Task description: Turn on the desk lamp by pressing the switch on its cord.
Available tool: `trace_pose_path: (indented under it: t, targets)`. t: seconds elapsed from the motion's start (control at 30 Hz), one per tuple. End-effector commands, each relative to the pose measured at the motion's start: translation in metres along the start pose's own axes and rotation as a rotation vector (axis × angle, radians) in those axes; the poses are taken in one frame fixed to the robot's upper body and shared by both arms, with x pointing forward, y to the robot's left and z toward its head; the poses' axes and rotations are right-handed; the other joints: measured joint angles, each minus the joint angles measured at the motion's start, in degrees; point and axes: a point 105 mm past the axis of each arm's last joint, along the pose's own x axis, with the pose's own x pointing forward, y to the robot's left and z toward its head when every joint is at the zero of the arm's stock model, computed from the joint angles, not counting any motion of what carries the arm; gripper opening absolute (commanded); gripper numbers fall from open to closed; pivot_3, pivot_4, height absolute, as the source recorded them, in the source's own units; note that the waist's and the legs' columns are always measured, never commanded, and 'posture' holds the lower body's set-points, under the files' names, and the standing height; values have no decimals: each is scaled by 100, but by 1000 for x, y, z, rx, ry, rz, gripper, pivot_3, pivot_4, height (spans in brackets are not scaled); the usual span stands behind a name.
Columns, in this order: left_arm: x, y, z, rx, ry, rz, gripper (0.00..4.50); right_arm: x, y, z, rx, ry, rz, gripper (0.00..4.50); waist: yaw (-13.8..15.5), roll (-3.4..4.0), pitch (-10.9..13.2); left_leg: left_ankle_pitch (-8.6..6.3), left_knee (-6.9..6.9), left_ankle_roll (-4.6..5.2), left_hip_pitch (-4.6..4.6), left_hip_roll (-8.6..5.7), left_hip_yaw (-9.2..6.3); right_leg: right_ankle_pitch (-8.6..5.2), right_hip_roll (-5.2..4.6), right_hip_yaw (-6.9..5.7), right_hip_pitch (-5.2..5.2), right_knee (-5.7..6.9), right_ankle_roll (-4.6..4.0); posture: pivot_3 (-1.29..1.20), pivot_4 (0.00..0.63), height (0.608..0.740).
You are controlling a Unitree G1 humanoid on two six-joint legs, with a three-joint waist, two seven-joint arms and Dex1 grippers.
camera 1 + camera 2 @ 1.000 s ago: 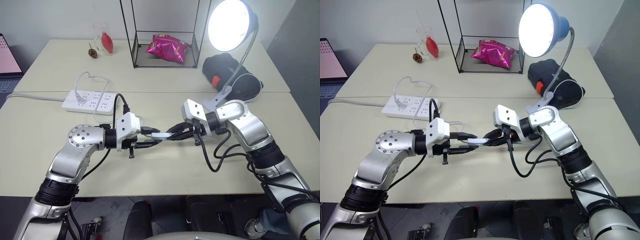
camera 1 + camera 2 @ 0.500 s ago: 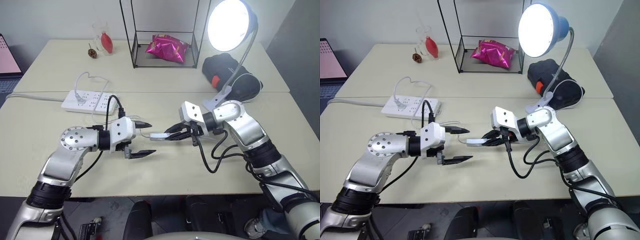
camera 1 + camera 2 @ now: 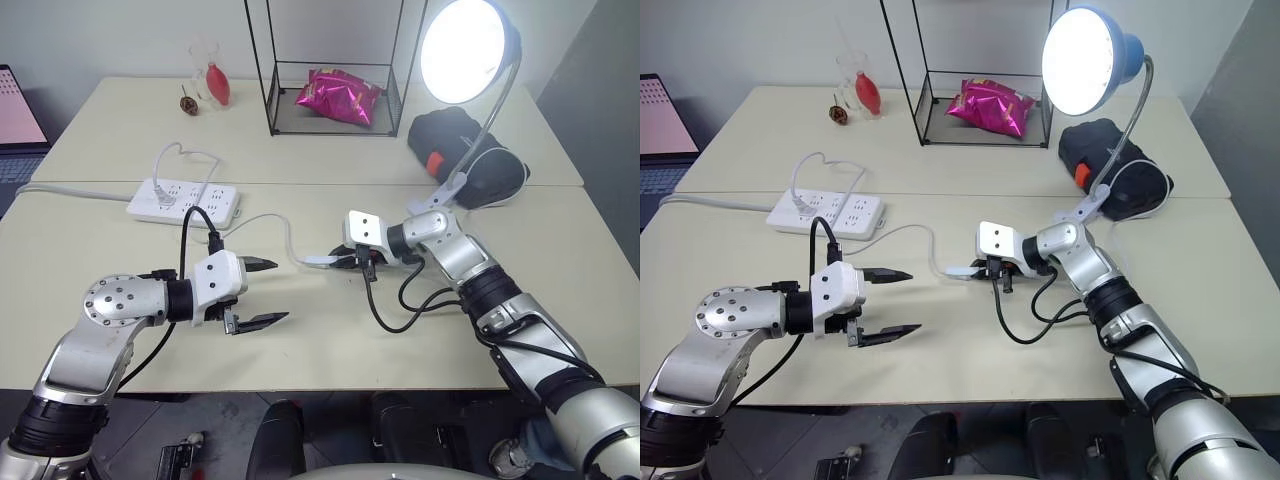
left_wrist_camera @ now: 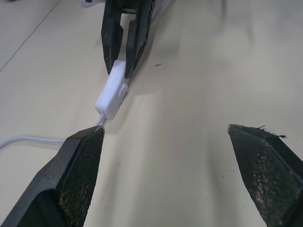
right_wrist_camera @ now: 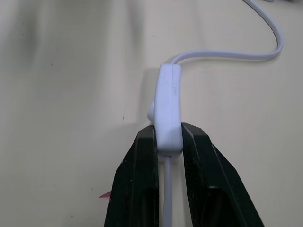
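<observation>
Pale cream worktop runs under everything, two slabs butted together with a seam crossing behind the white power strip. Taking that strip as the marker: the switch lies out to its right and a little nearer the robot, low over the worktop; whether it touches the surface I cannot tell. Its long axis runs roughly side to side across the worktop, one end pointing back toward the strip, the other end buried between the fingers of the right hand. The right wrist view shows it well: both black fingers pinch the near end of the oblong body, narrow edge up, with the cord leaving the far end and curving away. From the held end more cord runs back between the fingers.

The cord loops from the switch up toward the strip. The left hand sits nearer the robot than the strip, spread wide and holding nothing, its fingers aimed toward the switch but well apart from it.

Far right of the strip, the desk lamp is lit, its blue shade tilted toward the robot on a silver gooseneck, clipped near a black bag. Beyond the strip stands a black wire frame with a pink packet inside.
</observation>
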Motion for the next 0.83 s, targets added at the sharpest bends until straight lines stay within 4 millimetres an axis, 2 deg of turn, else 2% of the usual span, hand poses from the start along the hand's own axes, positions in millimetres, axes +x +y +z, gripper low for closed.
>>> trace_pose_path:
  t: [0.03, 0.23, 0.33, 0.43, 0.57, 0.7, 0.83]
  targets:
    - [-5, 8, 16, 7, -57, 53, 4348, -9, -8, 10, -25, -38, -39, 1662, -1, 0, 0, 0, 0, 0, 0, 0, 0, 0, 0, 0, 0, 1, 0, 0, 150, 740]
    - [-8, 16, 21, -63, -94, 125, 4348, -34, -8, 22, -15, -103, -82, 3099, 6, 0, 0, 0, 0, 0, -2, -1, 0, 0, -1, 1, 0, -1, 0, 0, 150, 740]
    - [-14, 16, 18, -99, -57, 146, 4348, -61, -6, 33, -14, -143, -123, 3918, 9, 0, 0, 0, 0, 0, -4, -1, -2, 0, -1, -1, 0, -1, 0, 0, 150, 740]
    - [-23, 16, 9, -81, 20, 173, 4348, -90, 4, 37, -12, -164, -138, 4465, 9, 2, 1, 0, -1, 0, -5, -1, -4, -1, -1, 0, -1, -2, 1, 0, 150, 740]
    - [-34, 16, 7, -60, 44, 210, 4348, -123, 28, 31, 52, -147, -146, 4465, 22, 2, 2, 0, -3, 0, -4, -1, -4, -4, -2, -1, 0, -4, -1, 0, 150, 740]
    - [-37, 15, 8, -63, 43, 216, 4348, -133, 40, 30, 108, -140, -172, 4465, 24, 2, 2, 0, -1, 0, 0, -1, -1, -5, -3, 1, 2, -4, -1, 0, 150, 740]
    - [-37, 13, 10, -53, 32, 187, 4348, -131, 44, 29, 126, -139, -191, 4465, 1, 2, 1, 0, 0, 0, 7, 0, 4, -5, -2, 5, 2, -2, -4, 0, 150, 740]
